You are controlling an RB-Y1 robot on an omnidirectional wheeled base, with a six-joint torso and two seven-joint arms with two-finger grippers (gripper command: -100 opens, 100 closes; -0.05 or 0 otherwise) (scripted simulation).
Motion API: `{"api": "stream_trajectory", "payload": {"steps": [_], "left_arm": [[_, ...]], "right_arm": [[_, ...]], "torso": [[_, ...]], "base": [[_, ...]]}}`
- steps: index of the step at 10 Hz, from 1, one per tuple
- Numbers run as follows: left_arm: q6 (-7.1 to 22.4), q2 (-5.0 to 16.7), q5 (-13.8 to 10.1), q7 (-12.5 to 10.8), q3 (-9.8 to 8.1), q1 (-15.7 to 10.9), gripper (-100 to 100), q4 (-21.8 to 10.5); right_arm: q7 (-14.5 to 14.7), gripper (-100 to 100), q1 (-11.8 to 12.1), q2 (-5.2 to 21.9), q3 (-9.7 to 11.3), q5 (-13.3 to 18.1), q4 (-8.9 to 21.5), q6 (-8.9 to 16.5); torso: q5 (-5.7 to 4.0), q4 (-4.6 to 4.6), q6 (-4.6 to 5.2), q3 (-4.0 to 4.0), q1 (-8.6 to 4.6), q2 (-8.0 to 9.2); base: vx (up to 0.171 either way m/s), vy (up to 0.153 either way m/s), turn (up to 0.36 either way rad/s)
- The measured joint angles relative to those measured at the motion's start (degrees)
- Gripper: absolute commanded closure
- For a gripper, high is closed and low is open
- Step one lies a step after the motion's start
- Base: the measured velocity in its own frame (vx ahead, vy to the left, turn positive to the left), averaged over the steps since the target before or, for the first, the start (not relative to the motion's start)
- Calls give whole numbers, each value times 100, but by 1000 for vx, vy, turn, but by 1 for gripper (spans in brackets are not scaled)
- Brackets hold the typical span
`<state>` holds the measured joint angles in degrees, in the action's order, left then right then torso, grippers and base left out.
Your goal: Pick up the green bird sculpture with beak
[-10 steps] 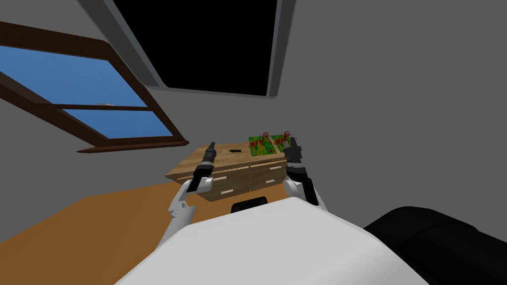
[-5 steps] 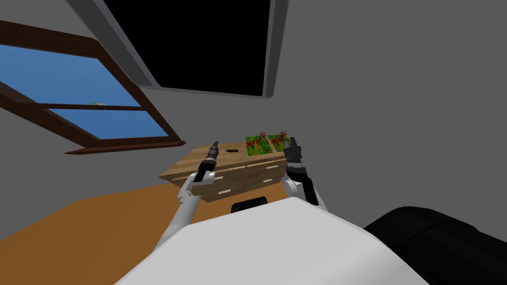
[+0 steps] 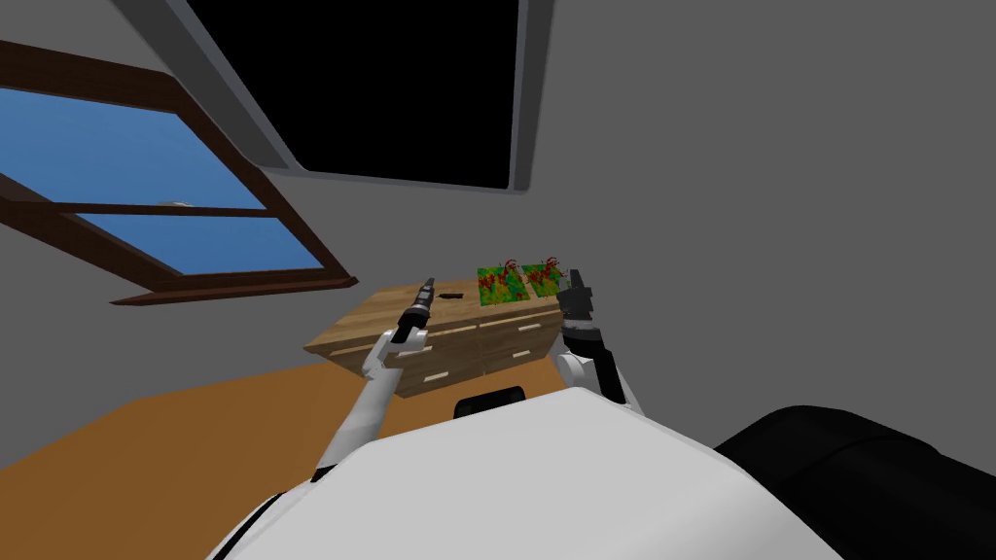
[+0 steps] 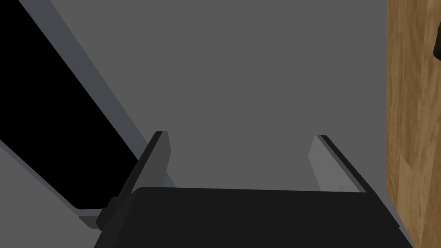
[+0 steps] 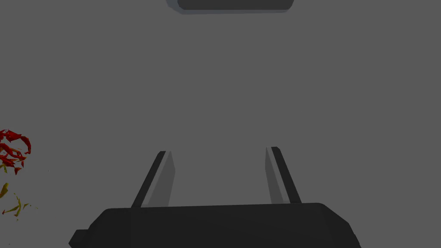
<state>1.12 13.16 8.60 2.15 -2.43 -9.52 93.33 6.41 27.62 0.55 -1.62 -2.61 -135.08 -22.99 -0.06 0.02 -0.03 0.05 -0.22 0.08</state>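
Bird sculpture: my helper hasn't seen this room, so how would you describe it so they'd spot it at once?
A wooden dresser stands below the big black area. On its top, the sculpture lies between the left gripper and two plants. The plants are bushy, bright green and red; the sculpture is small, low and dark.

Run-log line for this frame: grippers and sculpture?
left gripper: open, at dresser near dark sculpture | right gripper: open, beside plants | grasp: none yet
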Motion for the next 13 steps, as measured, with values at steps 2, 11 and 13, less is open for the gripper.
{"api": "stream_trajectory", "payload": {"steps": [2,11,13], "left_arm": [[182,16,55,11,4,-302,-100,-385],[1232,306,205,-114,96,-1582,-100,-1935],[1350,325,228,-133,97,-1810,-100,-2279]], "right_arm": [[0,0,0,0,0,0,0,0],[0,0,0,0,0,0,0,0],[0,0,0,0,0,0,0,0]], "torso": [[0,-1,0,-4,0,-6],[-1,-3,-1,-7,-4,-12],[3,-3,-2,-6,14,-10]], "base": [[-1,-75,-8],[7,-68,6],[15,-33,8]]}}
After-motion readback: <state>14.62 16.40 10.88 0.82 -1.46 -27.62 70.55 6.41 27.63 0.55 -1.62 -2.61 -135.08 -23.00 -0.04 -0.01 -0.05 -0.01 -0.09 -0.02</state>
